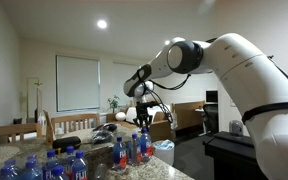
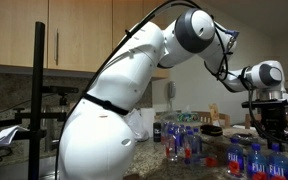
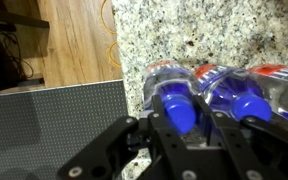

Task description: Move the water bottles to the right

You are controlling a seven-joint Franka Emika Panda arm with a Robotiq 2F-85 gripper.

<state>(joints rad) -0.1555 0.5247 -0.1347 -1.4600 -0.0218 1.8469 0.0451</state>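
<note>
Hanging over the granite counter (image 3: 214,30), the gripper (image 3: 181,128) straddles one blue-capped water bottle (image 3: 170,88); this bottle stands in a row, just beside the other water bottles (image 3: 232,88), near the counter's edge.

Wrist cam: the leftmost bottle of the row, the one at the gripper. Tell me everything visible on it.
The leftmost bottle is small and made of clear plastic, with a blue top that looks like its cap. It is seen from above and appears upright on the speckled granite counter. Its right side meets the next bottle, and bare counter lies to its left. The gripper straddles the blue top, a finger on each side. Whether it is clamped is unclear.
</note>
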